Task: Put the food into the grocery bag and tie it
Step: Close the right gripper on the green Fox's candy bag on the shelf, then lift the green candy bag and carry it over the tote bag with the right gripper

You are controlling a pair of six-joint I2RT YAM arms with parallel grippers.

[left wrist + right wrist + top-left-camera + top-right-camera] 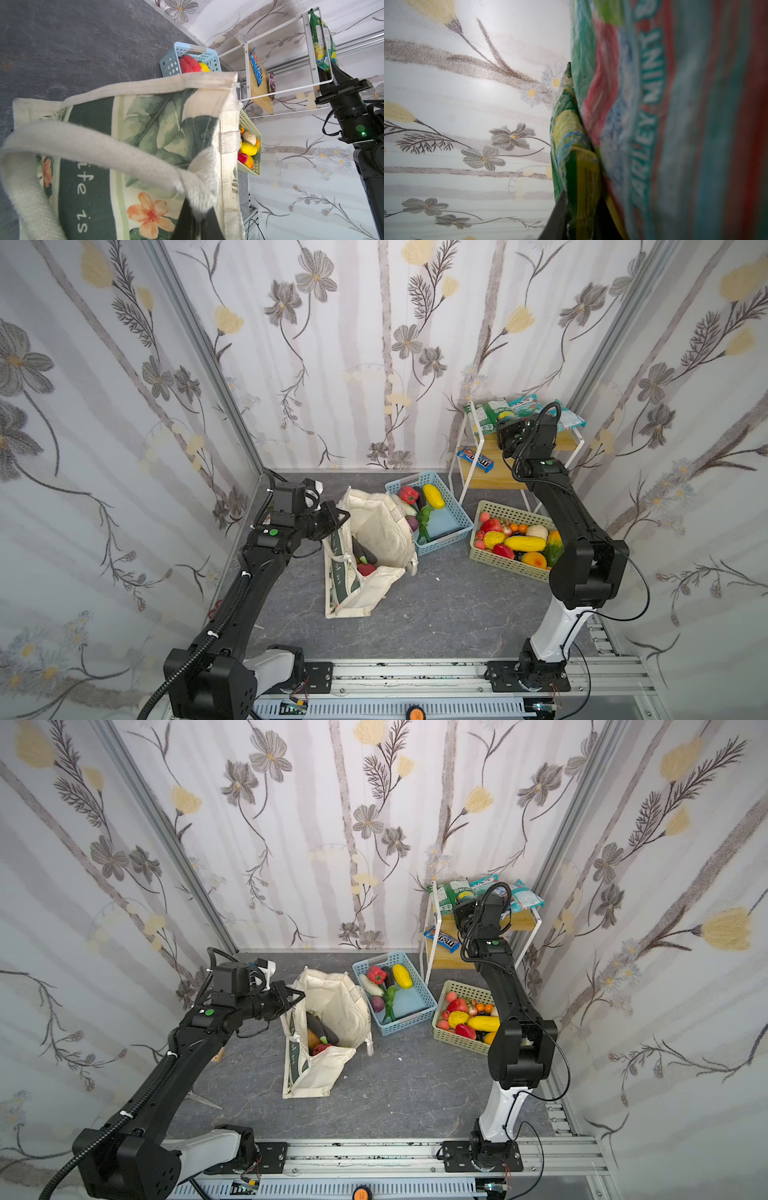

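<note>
Grey tabletop (pixel 436 614), grocery bag (pixel 386 526) left of centre, blue basket (pixel 444 541) just beside it, yellow basket (pixel 507 564) right, shelf rack (pixel 498 480) far right bearing snack packets (pixel 484 416).

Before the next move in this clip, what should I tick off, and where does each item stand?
1. Hold on the bag: ok. The left gripper is shut on the handle.
2. Bag mouth: ok. The grocery bag gapes open, with toy food visible inside.
3. Grasp on the next item: ok. The right gripper pinches the edge of the green snack packet.
4. Only that packet caught: cannot tell. The teal mint packet presses right beside it.
5. Way to the bag: probably ok if carried high. The blue basket stands between.
</note>
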